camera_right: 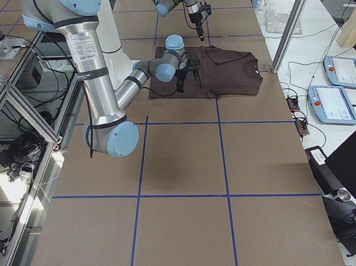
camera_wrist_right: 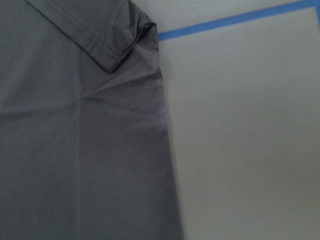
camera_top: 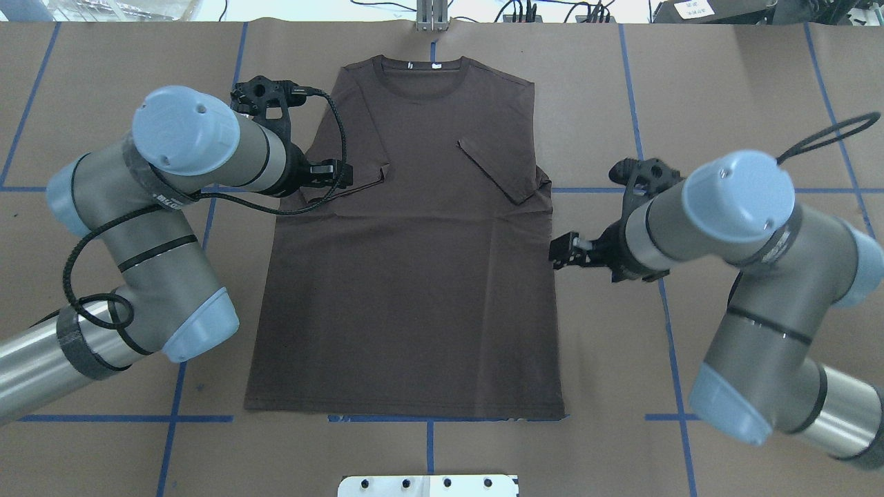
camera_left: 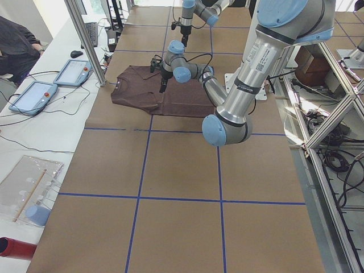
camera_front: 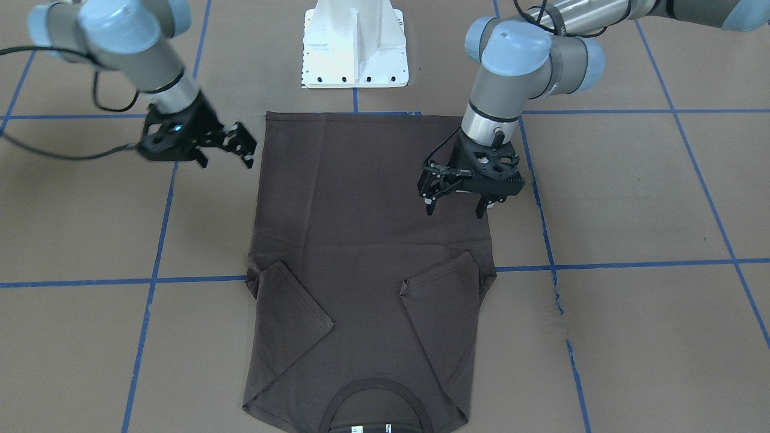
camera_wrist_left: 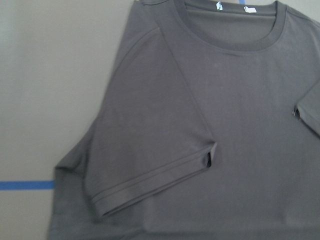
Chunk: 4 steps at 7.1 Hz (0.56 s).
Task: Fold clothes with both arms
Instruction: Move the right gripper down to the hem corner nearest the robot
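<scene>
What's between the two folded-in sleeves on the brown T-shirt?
Only the T-shirt's own bare fabric, from one sleeve to the other sleeve; the front-facing view shows it.

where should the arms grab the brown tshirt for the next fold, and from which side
Probably its long side edges, one per arm. The T-shirt lies flat, sleeves folded in, so only the edges offer a lip. The left gripper, open, can pinch its near edge from above; the right gripper, open beside the opposite edge, can come in from outside.
</scene>
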Tool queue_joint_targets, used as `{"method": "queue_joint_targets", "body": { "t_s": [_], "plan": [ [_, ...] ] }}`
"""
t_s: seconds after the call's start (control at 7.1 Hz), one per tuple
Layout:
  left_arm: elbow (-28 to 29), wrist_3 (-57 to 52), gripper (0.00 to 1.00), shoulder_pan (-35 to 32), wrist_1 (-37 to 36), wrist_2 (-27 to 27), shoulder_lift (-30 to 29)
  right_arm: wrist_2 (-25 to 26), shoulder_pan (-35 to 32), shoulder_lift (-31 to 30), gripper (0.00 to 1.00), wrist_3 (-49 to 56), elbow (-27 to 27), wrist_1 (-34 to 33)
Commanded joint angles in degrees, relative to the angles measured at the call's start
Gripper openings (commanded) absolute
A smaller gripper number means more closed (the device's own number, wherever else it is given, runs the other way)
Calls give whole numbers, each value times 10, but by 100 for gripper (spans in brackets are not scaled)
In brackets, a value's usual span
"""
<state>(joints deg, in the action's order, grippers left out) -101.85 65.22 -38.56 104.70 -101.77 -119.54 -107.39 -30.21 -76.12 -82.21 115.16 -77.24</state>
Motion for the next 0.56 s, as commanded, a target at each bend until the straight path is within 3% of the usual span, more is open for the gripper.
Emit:
{"method": "queue_joint_targets", "body": {
  "t_s": [0.0,0.42],
  "plan": [
    [-27,-2,100,1,-1,-1,28,164,171,-39,100,-121,37,19],
    [-27,0,100,1,-1,0,28,164,208,-59,100,-124,29,12]
  ]
}}
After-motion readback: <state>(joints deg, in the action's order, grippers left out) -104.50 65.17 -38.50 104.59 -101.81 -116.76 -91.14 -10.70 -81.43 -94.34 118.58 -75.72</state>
